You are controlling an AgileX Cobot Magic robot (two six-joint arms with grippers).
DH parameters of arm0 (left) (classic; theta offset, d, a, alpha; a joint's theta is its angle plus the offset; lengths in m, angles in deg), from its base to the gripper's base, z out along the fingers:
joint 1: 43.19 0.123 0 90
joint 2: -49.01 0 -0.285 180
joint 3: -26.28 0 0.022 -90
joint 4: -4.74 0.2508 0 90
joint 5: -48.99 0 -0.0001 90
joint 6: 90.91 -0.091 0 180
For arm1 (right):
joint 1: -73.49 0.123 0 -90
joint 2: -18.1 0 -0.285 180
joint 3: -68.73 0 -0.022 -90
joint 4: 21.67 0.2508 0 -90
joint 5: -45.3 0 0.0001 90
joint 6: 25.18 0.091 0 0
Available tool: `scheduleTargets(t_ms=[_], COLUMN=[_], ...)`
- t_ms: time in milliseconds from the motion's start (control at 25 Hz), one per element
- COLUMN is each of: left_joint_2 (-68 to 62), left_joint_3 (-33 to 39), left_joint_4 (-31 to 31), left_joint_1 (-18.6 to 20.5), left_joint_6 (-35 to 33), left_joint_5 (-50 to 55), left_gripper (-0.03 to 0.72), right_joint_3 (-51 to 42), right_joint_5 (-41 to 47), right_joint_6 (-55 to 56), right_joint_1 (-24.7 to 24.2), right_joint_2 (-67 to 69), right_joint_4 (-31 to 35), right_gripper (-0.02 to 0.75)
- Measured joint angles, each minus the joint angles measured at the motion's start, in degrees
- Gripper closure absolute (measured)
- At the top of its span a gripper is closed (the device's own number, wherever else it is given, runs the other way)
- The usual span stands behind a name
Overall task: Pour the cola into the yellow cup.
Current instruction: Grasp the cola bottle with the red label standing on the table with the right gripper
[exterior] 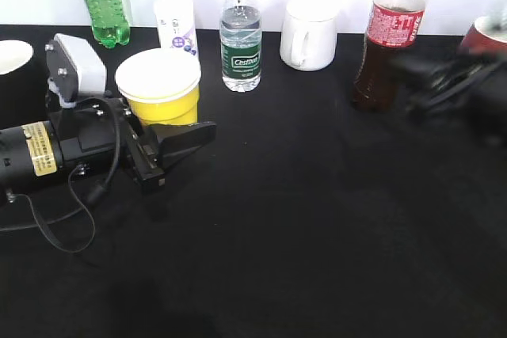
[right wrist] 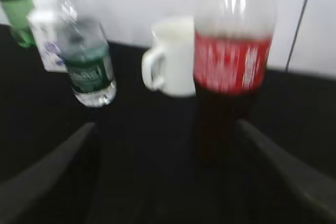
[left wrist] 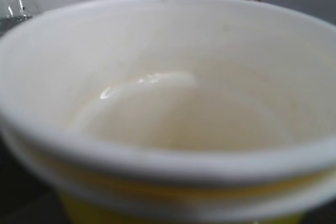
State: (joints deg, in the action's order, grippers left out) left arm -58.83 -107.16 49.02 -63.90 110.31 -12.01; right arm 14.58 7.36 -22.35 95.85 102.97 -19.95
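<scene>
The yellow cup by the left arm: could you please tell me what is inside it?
The yellow cup looks empty: the left wrist view shows only its white wall and a pale, bare bottom, with no dark cola. The near part of the bottom is hidden behind the front rim.

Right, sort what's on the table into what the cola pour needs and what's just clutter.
Needed:
- cola
- yellow cup
- left gripper, at the cup
- right gripper, open, blurred, beside the cola

Clutter:
- green bottle
- small white bottle
- water bottle
- white mug
- red mug
</scene>
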Motion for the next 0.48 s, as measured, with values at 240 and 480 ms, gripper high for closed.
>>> scheduleTargets(t_ms=[240,480], left_joint_2=[0.0,0.0], left_joint_3=[0.0,0.0], left_joint_4=[0.0,0.0], left_joint_1=[0.0,0.0], left_joint_6=[0.0,0.0], left_joint_5=[0.0,-0.51], left_gripper=[0.252,0.252], right_joint_3=[6.76,12.7], right_joint_5=[-9.33,-14.78], right_joint_6=[0.44,-3.25], right_joint_1=[0.0,0.07], right_joint_2=[20.12,28.73], right_joint_4=[5.19,13.24], right_gripper=[0.097,0.097])
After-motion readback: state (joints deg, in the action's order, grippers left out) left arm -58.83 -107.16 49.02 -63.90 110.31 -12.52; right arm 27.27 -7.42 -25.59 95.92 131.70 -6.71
